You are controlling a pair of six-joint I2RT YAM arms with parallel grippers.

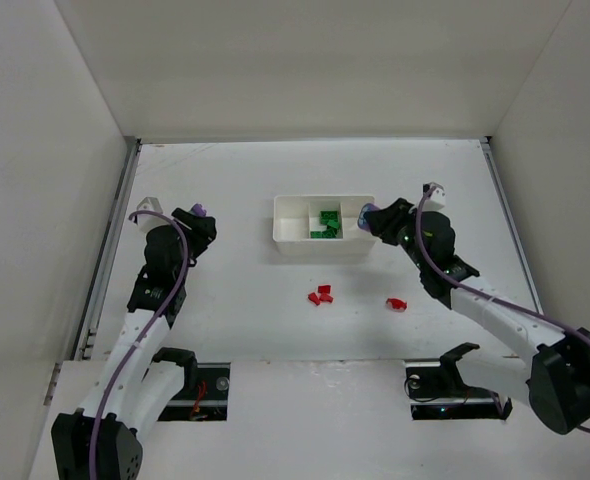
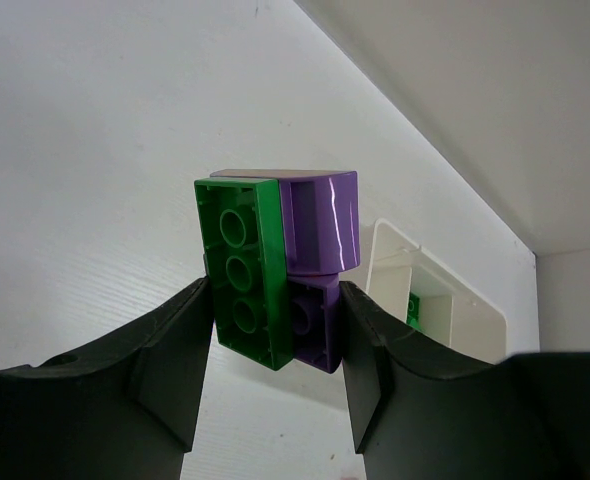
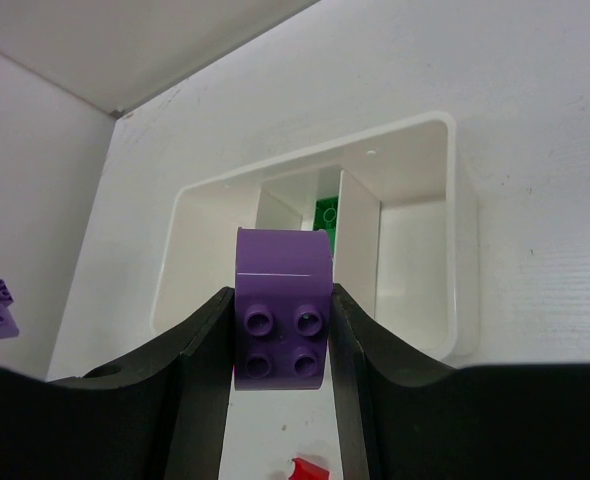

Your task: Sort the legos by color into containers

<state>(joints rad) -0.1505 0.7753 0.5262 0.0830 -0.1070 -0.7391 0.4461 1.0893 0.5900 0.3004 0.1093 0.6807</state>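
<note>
The white tray (image 1: 287, 238) stands at the table's middle back. Its middle compartment holds several green legos (image 1: 326, 224); the two end compartments look empty. My left gripper (image 1: 199, 213) is to the left of the tray, well apart from it. It is shut (image 2: 273, 300) on a green lego (image 2: 240, 270) stuck to a purple lego (image 2: 320, 230). My right gripper (image 1: 368, 215) is at the tray's right end, shut (image 3: 280, 320) on a purple lego (image 3: 281, 290) held above the table just before the tray (image 3: 415, 140). Red legos (image 1: 320, 295) lie on the table in front of the tray.
One more red lego (image 1: 396, 303) lies to the right, beside my right arm, and one shows under my right gripper (image 3: 310, 468). White walls close the table at the back and sides. A metal rail (image 1: 110, 250) runs along the left edge.
</note>
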